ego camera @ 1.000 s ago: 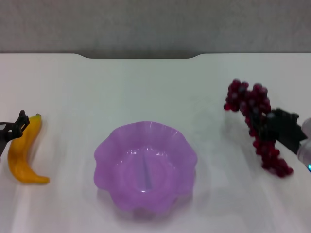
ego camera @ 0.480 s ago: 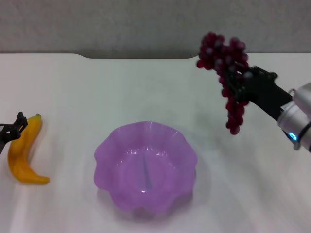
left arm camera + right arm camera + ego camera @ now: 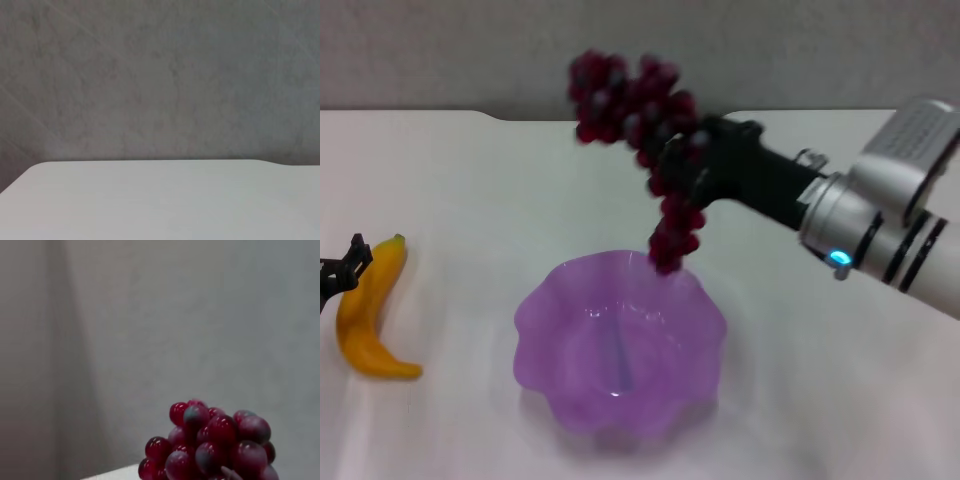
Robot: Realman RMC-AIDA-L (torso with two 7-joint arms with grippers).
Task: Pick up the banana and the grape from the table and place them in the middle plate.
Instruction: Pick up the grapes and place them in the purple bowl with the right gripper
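Head view: high, looking forward and down over tabletop (image 3: 470,180), far notched edge and grey wall (image 3: 440,50) at top.
Left wrist view: low, level, facing same wall (image 3: 160,75) across bare tabletop (image 3: 150,200).
Right wrist view: raised, very close behind grape (image 3: 212,445), facing wall (image 3: 175,315); grape (image 3: 640,130) shared with head view.

We find the grape (image 3: 645,140) held up by the right gripper (image 3: 695,165), above the middle plate's (image 3: 535,345) far rim; the banana (image 3: 367,312) lies on the table (image 3: 470,190), left of that plate.
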